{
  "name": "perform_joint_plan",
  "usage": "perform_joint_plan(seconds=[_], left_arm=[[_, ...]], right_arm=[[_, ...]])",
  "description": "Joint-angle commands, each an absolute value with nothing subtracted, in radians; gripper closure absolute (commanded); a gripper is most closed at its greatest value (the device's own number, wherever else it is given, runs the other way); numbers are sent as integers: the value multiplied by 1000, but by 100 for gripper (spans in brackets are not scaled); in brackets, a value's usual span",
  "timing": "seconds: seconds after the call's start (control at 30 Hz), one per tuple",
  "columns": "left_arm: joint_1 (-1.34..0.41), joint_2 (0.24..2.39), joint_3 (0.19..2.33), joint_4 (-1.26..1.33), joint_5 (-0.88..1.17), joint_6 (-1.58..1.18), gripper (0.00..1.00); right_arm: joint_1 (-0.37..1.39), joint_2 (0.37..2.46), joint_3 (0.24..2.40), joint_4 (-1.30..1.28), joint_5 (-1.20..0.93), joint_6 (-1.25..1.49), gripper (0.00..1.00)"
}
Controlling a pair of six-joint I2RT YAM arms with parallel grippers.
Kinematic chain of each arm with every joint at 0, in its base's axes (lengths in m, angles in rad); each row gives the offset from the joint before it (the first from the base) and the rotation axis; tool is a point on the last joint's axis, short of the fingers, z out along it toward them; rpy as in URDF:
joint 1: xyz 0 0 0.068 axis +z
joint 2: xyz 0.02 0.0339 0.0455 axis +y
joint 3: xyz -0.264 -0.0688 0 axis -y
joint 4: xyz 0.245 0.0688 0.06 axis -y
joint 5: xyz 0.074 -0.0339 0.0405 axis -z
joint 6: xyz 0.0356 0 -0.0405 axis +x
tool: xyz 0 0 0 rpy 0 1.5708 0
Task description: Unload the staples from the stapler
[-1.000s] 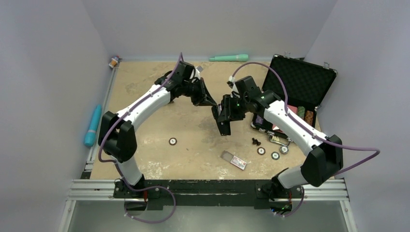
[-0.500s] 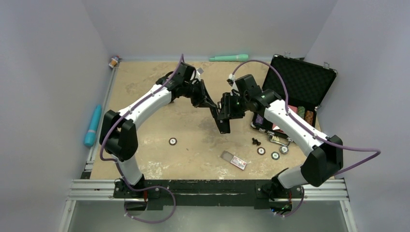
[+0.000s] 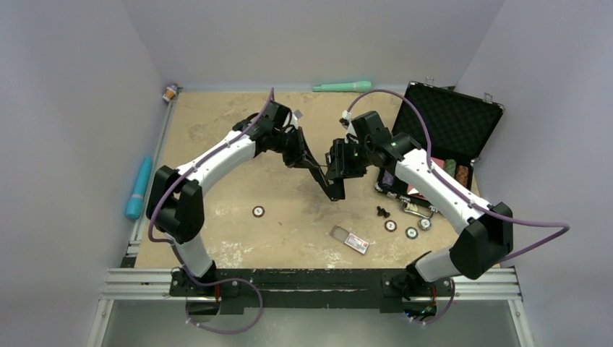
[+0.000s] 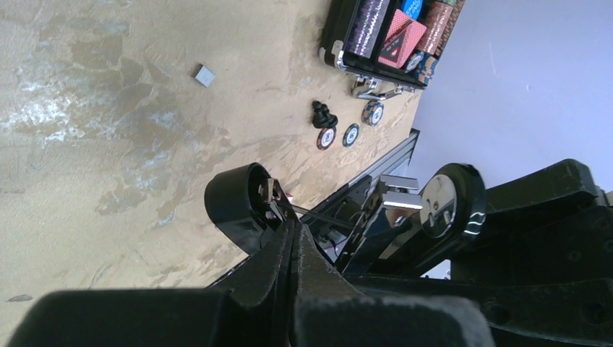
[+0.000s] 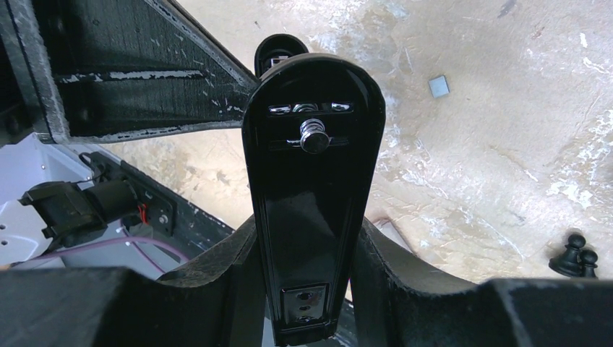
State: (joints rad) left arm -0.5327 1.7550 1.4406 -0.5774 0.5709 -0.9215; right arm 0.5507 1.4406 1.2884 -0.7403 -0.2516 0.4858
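Note:
The slim black stapler hangs above the middle of the table, held in my right gripper. In the right wrist view its glossy black underside stands between my two fingers, with a silver stud near its far end. My left gripper is shut, and its tips meet the stapler's rounded end. In the left wrist view the fingertips are pressed together. I cannot tell whether they pinch a thin part. Shiny metal of the stapler shows beside them.
An open black case with chips stands at the right. Loose chips, a black chess piece and a clear flat packet lie in front. One chip lies left of centre. A teal pen and a blue tube lie at the edges.
My left gripper has moved slightly down, its tips still at the stapler. The right gripper has stayed in place with the stapler.

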Motion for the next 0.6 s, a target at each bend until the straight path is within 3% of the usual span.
perform_joint_plan(seconds=[0.0, 0.57], left_arm=[[-538, 1697, 1392, -588, 556, -893, 100], [-538, 1589, 1296, -603, 531, -888, 100]], right_arm=[[550, 1388, 1351, -651, -271, 503, 100], [550, 1398, 1370, -648, -247, 526, 100]])
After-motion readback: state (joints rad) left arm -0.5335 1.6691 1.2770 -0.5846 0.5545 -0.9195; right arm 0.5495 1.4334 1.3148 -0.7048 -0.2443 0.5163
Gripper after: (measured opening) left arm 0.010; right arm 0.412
